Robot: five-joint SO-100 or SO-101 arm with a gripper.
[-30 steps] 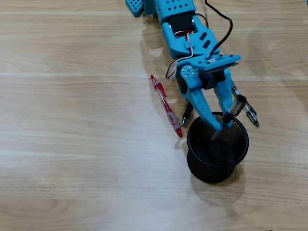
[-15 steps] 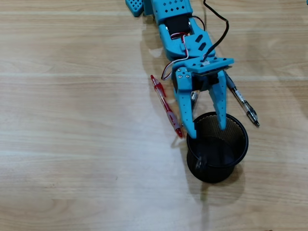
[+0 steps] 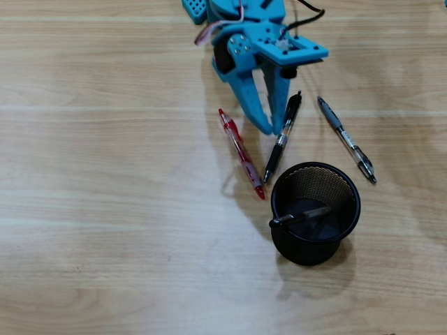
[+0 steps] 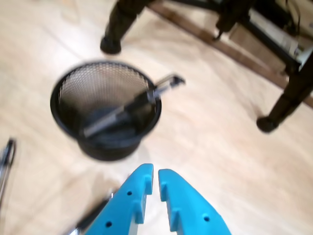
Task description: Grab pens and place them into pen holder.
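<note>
While 1 pen [image 3: 302,216] is already lodged in the pen holder [image 3: 349,183], leaning across the cup with its end propped over the rim at about 9 o'clock in the overhead view, 3 pens are left on the wooden table [image 3: 105,209]. The red pen [image 3: 241,153] is laid at roughly 10 o'clock from the cup, near it; the black pen [image 3: 282,137] is set at 11 o'clock, its lower tip just beside the rim; the grey and clear pen [image 3: 346,139] is found at 1 o'clock, a little apart. All 3 are spread flat and unstacked, probably so that each can be pinched singly.

The blue gripper [image 3: 271,125] is held at 11 o'clock from the cup, between the red and black pens, and nothing is gripped. In the wrist view the fingers [image 4: 138,196] are seen nearly pressed together, only a thin slit being left between them. They would need to be spread before the next pen, judged to be the black one, could be taken.
</note>
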